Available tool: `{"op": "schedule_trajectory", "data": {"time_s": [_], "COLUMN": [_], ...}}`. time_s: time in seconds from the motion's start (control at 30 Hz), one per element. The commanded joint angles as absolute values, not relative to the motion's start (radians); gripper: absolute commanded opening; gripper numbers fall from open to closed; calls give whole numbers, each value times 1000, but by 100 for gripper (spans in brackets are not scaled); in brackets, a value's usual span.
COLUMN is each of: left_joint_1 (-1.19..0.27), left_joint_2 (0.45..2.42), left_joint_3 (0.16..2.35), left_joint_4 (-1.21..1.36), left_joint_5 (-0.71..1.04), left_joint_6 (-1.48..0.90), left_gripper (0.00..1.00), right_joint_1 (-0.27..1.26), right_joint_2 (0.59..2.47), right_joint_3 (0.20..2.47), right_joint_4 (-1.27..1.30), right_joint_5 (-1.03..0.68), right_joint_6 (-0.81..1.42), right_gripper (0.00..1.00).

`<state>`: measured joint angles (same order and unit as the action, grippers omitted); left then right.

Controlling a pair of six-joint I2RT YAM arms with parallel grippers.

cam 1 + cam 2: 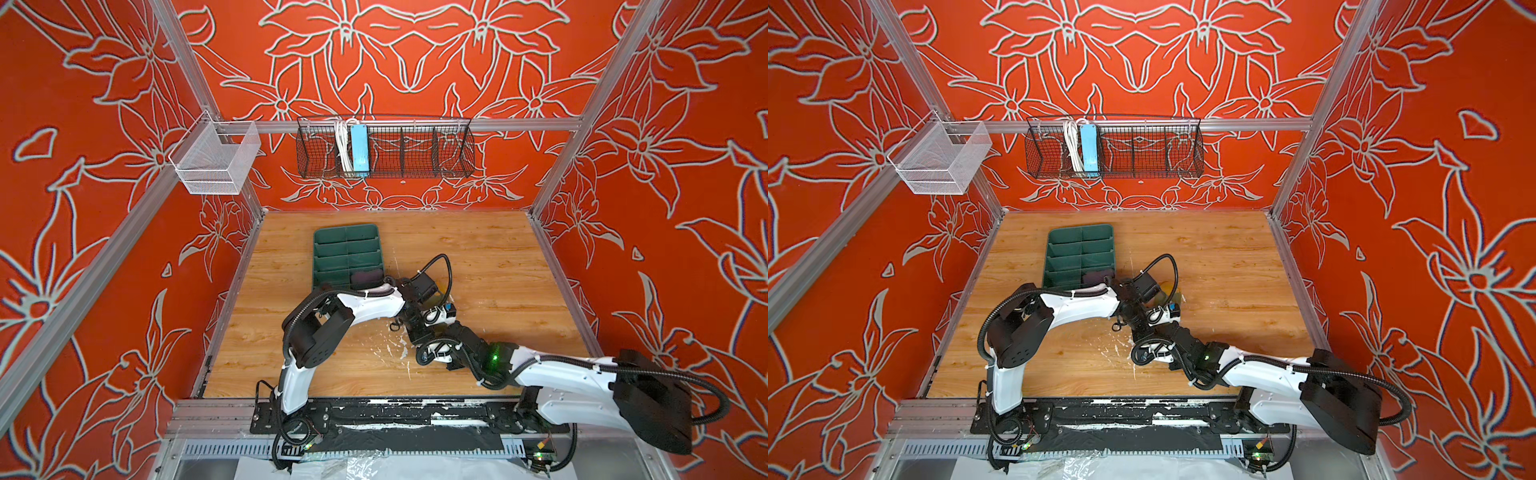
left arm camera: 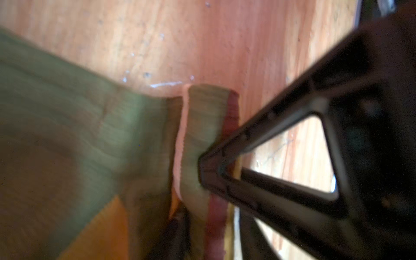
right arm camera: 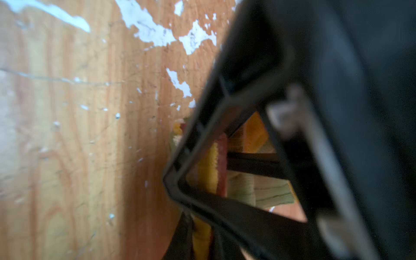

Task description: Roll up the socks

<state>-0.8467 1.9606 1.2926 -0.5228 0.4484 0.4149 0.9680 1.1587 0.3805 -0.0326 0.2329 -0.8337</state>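
Right tool [image 3: 186, 216] looks pinched on the striped cuff of the olive sock [image 2: 90, 135] mid worktop [image 1: 498, 270], left tool [image 2: 191, 202] beside it, can't tell its grip, purple sock [image 1: 368, 276] sits bundled in the tray [image 1: 332, 241], near-right slot, so I'd say one roll left

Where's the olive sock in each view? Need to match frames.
Top view: olive sock mid-table, mostly hidden, a yellowish sliver.
Top view: same spot, same sliver.
Left wrist: large and blurred, fills much of the picture.
Right wrist: only small striped slivers show.
Shared landmark: wooden table.
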Motion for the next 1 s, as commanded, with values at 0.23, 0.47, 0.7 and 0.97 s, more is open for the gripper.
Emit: {"op": "schedule_trajectory", "data": {"time_s": [0.23,0.47,0.7,0.97], "left_joint_1": [-856,-854,-851,-851], "left_joint_2": [1651,1321,925,776], "left_joint_3": [1042,912,820,856], "left_joint_4": [-337,-199,-230,-366], "left_joint_5": [204,-92,-118,105], "left_joint_6": [373,371,527,651], "left_gripper": [58,70,97,98], "right_joint_1": [916,828,745,730], "right_joint_2": [1142,1132,1226,1410], "right_joint_3": [517,584,664,786], "right_joint_4": [-347,-461,-544,-639], "right_joint_5": [-2,-157,-305,-424], "right_joint_6": [-720,-698,-703,-709], "right_gripper": [0,0,0,0]}}
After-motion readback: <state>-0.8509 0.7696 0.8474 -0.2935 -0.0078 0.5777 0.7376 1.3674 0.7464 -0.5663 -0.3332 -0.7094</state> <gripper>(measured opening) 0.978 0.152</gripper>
